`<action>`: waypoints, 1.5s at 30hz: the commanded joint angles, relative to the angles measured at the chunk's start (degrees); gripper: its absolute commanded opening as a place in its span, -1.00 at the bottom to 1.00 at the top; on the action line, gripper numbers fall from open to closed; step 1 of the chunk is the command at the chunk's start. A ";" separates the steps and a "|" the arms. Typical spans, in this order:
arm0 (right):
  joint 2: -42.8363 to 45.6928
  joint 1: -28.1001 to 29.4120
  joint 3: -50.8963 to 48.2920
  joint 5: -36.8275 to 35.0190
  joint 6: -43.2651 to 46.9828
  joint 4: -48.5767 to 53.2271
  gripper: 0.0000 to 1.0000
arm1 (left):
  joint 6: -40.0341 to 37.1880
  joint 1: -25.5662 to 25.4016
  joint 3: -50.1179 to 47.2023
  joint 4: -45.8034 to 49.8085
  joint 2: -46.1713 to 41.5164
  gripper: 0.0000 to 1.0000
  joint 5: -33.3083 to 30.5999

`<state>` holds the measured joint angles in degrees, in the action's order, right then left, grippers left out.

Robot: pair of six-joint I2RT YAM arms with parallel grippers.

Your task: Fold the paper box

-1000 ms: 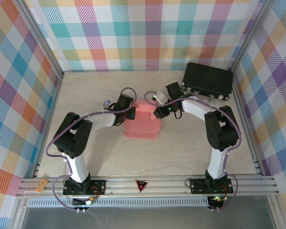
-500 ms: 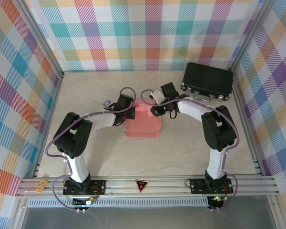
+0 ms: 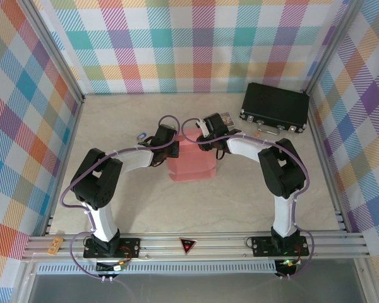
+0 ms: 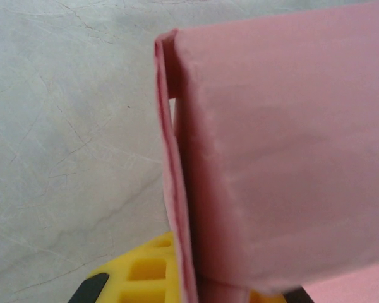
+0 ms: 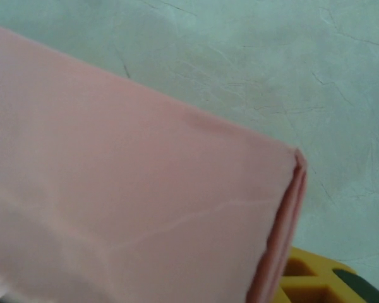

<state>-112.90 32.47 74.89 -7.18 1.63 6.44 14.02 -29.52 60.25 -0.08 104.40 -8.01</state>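
Overhead, left gripper (image 3: 175,151) clamps paper box (image 3: 192,166), right gripper (image 3: 202,142) spread unclear, wrist views add doubled edge (image 4: 170,189).

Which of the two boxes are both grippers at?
The pink paper box, between left gripper and right gripper; the black case sits apart, far right.

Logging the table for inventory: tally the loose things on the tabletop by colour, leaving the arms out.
Pink: 1, the paper box
Black: 1, the hard case
White and blue: 1, a tiny item, too small to identify
Orange: 1, a small item by the hard case
Grey: 1, a flat card
Total: 5
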 commanded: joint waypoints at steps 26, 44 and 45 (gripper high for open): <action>-5.28 5.70 2.57 -25.90 -12.28 -0.39 -0.64 | -0.35 -0.91 2.29 5.52 1.32 -1.00 3.79; -9.29 7.34 8.16 -34.91 -21.44 8.73 -0.76 | -0.13 -1.02 2.86 5.54 2.30 -1.00 4.06; -9.56 7.33 8.42 -34.83 -21.36 8.98 -0.77 | -0.13 -0.98 2.86 5.53 2.34 -1.00 4.12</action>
<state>-119.77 39.57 81.80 -38.24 -18.98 10.59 13.89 -29.61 62.46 2.63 105.03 -5.19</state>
